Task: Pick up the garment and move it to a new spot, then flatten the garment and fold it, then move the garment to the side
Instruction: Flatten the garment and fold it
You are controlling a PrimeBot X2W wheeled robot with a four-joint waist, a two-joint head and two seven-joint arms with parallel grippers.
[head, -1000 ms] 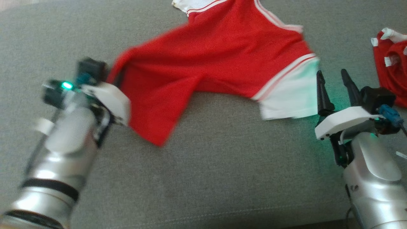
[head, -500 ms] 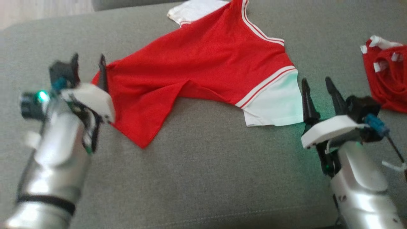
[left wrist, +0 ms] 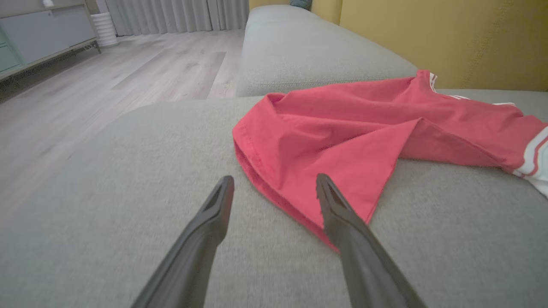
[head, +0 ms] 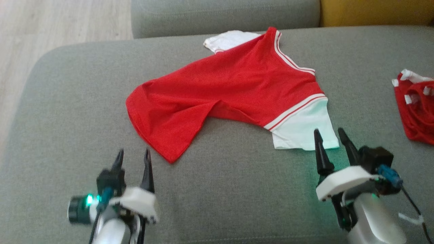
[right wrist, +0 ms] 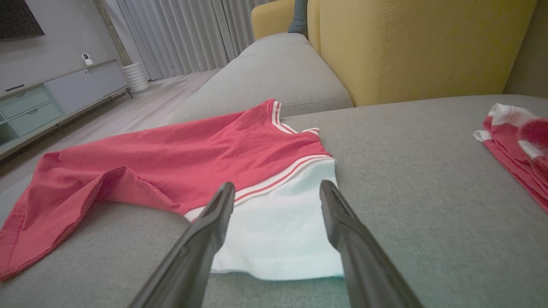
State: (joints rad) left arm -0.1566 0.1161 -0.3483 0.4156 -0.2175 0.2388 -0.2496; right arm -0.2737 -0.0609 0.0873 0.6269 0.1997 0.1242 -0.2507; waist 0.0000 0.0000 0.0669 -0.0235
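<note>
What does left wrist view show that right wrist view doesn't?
Left wrist, not right wrist: the left gripper, open, one finger crossing the hem corner of the garment.

Right wrist, not left wrist: the right gripper, open, framing the white sleeve; a second red garment at the right edge; a small white camera on the cabinet.

Both: the garment spread on the grey sofa cushion, the yellow backrest, curtains, wood floor.
</note>
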